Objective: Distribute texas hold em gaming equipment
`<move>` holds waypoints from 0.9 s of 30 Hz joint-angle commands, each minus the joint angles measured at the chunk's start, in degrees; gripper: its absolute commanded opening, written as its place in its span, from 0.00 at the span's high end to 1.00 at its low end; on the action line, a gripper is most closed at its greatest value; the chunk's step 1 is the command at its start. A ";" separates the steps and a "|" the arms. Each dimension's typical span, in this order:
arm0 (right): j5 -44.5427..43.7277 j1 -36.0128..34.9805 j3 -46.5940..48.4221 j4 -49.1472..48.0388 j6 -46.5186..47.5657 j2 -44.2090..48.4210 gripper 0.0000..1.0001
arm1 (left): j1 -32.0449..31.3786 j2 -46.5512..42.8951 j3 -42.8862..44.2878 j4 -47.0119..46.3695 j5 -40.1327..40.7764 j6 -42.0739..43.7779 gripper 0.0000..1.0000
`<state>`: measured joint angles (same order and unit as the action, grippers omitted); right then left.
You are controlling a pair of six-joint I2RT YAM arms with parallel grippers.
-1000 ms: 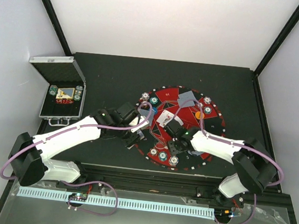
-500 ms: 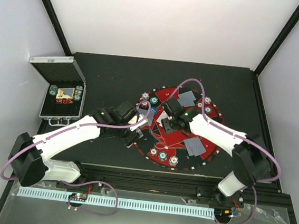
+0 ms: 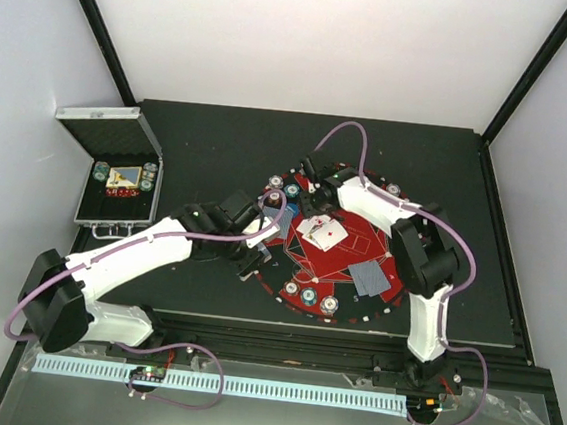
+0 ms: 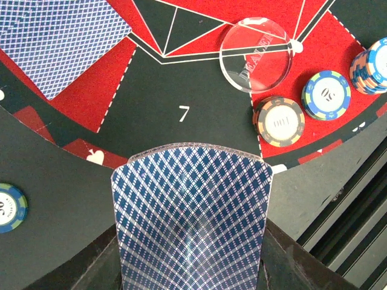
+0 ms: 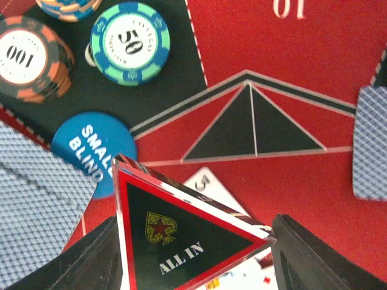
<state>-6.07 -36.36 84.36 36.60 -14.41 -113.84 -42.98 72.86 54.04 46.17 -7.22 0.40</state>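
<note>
— Where is the playing card (image 4: 190, 211) sitting right now?

— It is hanging in the left claw (image 4: 191, 269), which is pinching it between both fingers. Its blue diamond back is facing the wrist camera and bowing slightly. Its top edge is showing in front of the black segment numbered 7, at the near-left rim of the round mat (image 4: 181, 90).

— And what is the other arm doing?

— The right claw (image 5: 193, 263) is gripping a triangular ALL IN plaque (image 5: 181, 232), red-bordered with a black face, one finger pressing on each side. Overhead, it is hanging over the far-left part of the mat.

— What is lying around that plaque?

— A face-up card (image 5: 208, 181) is peeking out from under it. A blue SMALL BLIND disc (image 5: 94, 148) is lying just beside its upper corner. Beyond the disc, a teal 50 chip (image 5: 130, 41) and an orange-edged 100 stack (image 5: 27, 57) are sitting side by side.

— And ahead of the left claw?

— A clear DEALER disc (image 4: 256, 54) is resting on the mat, with a 100 chip (image 4: 279, 121) and a blue 50 chip (image 4: 326, 95) just to its right. Face-down cards (image 4: 57, 42) are lying at the upper left.

— Anything further out?

— A silver case (image 3: 111, 128) is standing open at the left edge of the desk (image 3: 220, 136), well apart from the mat.
</note>
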 commanded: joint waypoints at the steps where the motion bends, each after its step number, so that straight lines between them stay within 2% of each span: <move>1: 1.75 0.90 5.04 0.74 3.30 -4.44 0.41 | 0.62 1.85 0.16 -1.05 -1.47 0.03 0.50; 17: 4.72 2.16 19.42 6.42 16.59 -16.25 0.40 | 1.74 2.44 0.20 -1.17 -2.35 0.20 0.50; 27: 6.46 2.26 22.22 8.78 23.25 -18.48 0.39 | 2.00 3.12 0.35 -1.17 -2.62 0.30 0.50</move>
<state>-0.82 -34.35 104.95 43.48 4.86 -131.24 -41.32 75.57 53.84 45.80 -8.67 0.43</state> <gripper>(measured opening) 0.610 0.500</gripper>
